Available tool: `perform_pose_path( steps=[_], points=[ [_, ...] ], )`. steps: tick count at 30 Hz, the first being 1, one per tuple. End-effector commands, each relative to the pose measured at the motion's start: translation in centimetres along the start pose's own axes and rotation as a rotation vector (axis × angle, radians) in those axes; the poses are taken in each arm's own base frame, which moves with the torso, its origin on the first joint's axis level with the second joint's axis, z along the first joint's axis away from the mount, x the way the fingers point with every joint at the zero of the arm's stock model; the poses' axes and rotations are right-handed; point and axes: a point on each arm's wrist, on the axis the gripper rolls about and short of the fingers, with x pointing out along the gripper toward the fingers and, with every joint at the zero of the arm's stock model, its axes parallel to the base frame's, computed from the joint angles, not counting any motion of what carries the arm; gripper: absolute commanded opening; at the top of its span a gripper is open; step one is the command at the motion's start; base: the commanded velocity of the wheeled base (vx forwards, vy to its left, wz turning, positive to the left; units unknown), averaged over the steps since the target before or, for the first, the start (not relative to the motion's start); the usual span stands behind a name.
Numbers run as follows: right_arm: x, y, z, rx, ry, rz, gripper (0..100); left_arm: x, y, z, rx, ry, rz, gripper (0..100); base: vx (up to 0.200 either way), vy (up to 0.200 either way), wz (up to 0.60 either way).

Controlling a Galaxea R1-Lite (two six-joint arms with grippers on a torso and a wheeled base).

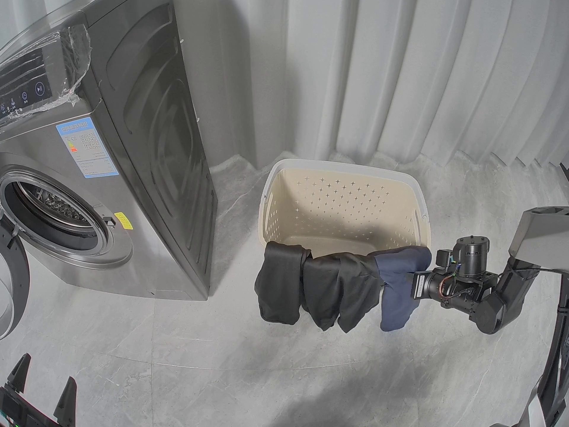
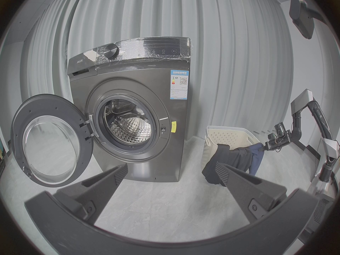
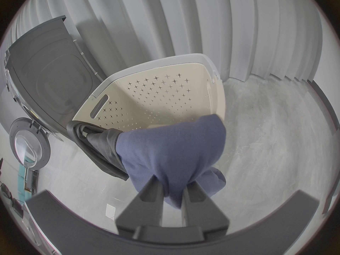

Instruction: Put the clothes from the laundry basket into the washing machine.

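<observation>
Blue garment [image 3: 173, 149] hangs over the laundry basket [image 1: 344, 170] front rim, with the right gripper [image 3: 173, 188] clamped on its edge. Dark garments [image 1: 320, 289] are draped beside it on the same rim. Left gripper [image 2: 170, 169] is spread wide, facing the washing machine [image 2: 134, 78], whose door [image 2: 49, 139] is swung out.
</observation>
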Motion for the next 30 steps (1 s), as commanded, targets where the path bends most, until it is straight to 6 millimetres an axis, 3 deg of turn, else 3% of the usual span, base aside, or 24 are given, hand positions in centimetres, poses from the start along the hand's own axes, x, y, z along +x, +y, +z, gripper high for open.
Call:
perform_pose_path(
  steps=[1, 12, 19, 25, 30],
  points=[
    [-3.6, 0.9, 1.8, -0.009, -0.051, 0.022, 0, 0.0, 0.0, -0.5, 0.000, -0.001, 0.000, 100, 0.000, 0.000, 0.00],
    [-11.8, 3.6, 6.7, -0.037, -0.253, 0.107, 0, 0.0, 0.0, -0.5, 0.000, -0.001, 0.000, 100, 0.000, 0.000, 0.00],
    [-14.7, 5.0, 8.0, -0.049, -0.330, 0.157, 0, 0.0, 0.0, -0.5, 0.000, -0.001, -0.001, 100, 0.000, 0.000, 0.00],
    [-18.8, 6.3, 9.1, -0.064, -0.450, 0.203, 0, 0.0, 0.0, -0.5, 0.000, -0.001, -0.001, 100, 0.000, 0.000, 0.00],
    [-20.7, 6.7, 10.3, -0.060, -0.533, 0.211, 0, 0.0, 0.0, -0.5, 0.000, 0.002, -0.003, 100, -0.200, 0.000, 0.00]
  ],
)
